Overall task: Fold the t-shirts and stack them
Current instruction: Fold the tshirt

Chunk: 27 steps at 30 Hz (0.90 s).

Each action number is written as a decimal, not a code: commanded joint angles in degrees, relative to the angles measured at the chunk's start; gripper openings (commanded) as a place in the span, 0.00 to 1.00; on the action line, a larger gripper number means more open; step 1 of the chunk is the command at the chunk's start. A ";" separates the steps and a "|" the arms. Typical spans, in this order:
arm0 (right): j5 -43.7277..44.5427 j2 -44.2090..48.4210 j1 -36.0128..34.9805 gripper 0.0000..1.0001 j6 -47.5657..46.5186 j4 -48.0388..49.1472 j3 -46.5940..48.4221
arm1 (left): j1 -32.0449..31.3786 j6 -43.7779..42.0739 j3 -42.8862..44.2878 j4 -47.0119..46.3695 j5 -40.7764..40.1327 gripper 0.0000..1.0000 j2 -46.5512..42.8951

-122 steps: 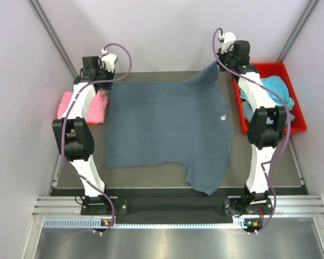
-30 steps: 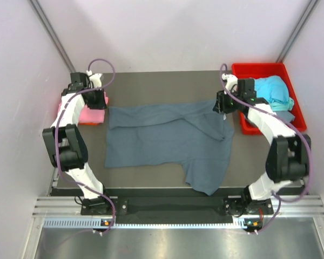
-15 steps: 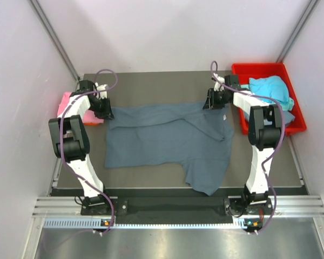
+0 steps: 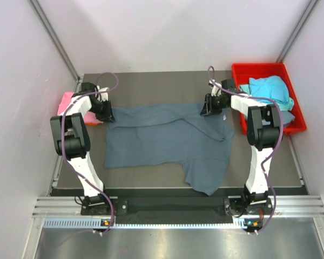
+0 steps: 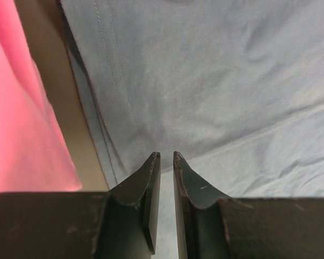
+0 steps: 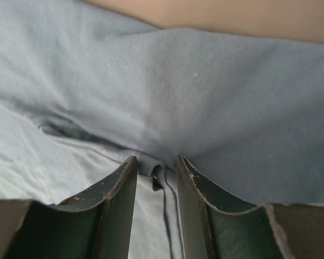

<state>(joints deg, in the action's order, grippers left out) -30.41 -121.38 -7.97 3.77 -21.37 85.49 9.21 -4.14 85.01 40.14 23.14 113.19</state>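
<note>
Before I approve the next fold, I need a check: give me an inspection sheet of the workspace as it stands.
Surface: brown table, bare along the far edge.
Job's things: blue-grey t-shirt half folded mid-table, one sleeve trailing near-right; pink t-shirt at the left edge; turquoise t-shirt heaped in the red bin.
Clutter: nothing seen.
Claws: left claw nearly closed at the blue-grey shirt's far-left corner, grip unclear; right claw closing on a pucker of cloth at its far-right corner.
Cables: purple cables loop off both wrists, clear of the cloth.
Surroundings: pale walls on three sides.
</note>
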 commanded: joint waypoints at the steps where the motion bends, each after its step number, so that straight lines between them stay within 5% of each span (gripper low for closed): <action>1: -0.44 4.75 -0.73 0.36 0.19 -0.52 -2.43 | -0.25 1.15 3.40 -0.24 1.12 0.21 1.16; 4: -0.35 4.58 -0.82 0.34 0.01 -0.43 -2.44 | -0.25 1.07 3.93 0.02 1.39 0.21 1.51; 9: -0.26 4.14 -1.79 0.08 -0.52 -0.26 -0.95 | -0.25 0.80 3.67 0.38 1.56 0.21 1.25; 19: 0.00 9.05 -3.20 0.04 0.01 -2.10 -0.50 | -0.25 1.50 1.12 -1.38 2.44 0.20 -0.16; 27: -1.05 16.70 -4.86 0.04 3.61 -2.63 -8.84 | -0.16 1.68 0.77 -2.87 3.14 0.20 -0.42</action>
<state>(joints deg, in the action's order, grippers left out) -30.13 -109.58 -10.92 5.26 -23.92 79.48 9.21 -2.85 85.97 39.53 24.67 115.04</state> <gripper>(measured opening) 0.044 0.203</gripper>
